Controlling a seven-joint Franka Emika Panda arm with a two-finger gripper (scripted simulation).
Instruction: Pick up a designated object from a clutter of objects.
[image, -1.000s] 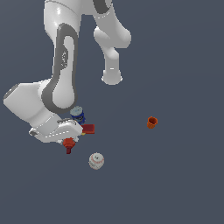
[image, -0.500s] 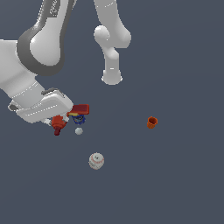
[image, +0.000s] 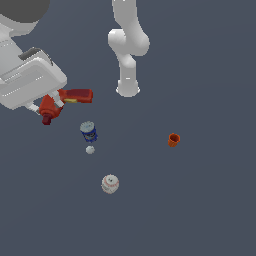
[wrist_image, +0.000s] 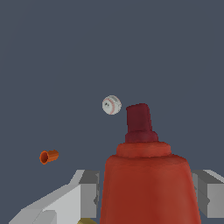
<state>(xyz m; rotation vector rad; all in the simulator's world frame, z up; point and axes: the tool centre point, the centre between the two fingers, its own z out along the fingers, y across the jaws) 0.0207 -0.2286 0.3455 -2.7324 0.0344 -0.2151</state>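
My gripper (image: 52, 106) was clamped on the red drill (image: 67, 100), one finger (wrist_image: 85, 192) on each side of its body, the wrist view showing both pads flush against the red casing with the dark red tip (wrist_image: 140, 122) pointing away from the camera. In the exterior view the drill hung clear of the floor, up at that view's left under my hand, handle part jutting toward the right with the small yellow mark (image: 71, 100) showing. Judged it stiff moulded plastic, not fragile, moderately heavy for its size and lopsided: the L shape puts weight off the grip line, so it may tend to swing about the fingers. The hold looked to be near the junction of the two limbs, which I judged the best place, close to the balance point and on fairly flat flanks; the smooth casing could slip if squeezed lightly. Just below lay the blue can (image: 88, 131), the small white ball (image: 90, 149) just beside it, the baseball (image: 110, 183) nearer the camera, and the orange cup (image: 173, 140) well apart at the exterior view's right.
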